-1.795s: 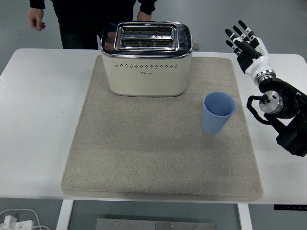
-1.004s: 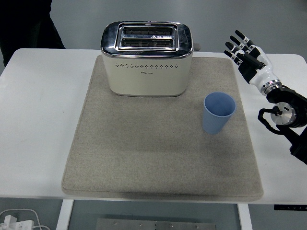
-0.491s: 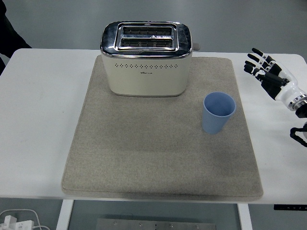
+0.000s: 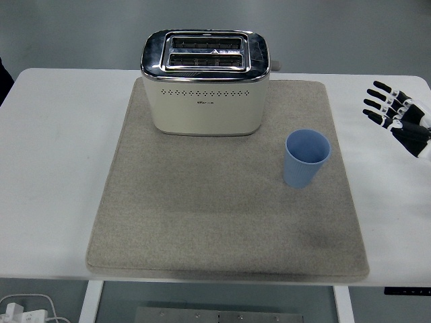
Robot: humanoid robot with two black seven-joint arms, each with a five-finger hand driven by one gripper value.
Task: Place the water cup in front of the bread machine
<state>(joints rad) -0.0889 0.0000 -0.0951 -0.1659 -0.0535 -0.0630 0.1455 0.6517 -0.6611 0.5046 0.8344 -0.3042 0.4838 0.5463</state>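
Right hand point(image 4: 399, 116) at the right picture edge, fingers spread, holding nothing. Water cup point(image 4: 306, 159) upright on grey mat point(image 4: 202, 222), well to the hand's left and nearer; bread machine point(image 4: 206, 82) further left. Cup stands off its front-right corner: placement not yet done, grasp and move remain

Matt blue plastic cup point(image 4: 307, 158), rough cloth mat point(image 4: 222, 208), toaster point(image 4: 205, 84) glossy cream with mirror-bright metal top.

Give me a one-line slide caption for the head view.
Blue cup stands upright on the mat, right of and nearer than the toaster; open right hand at the table's right edge.
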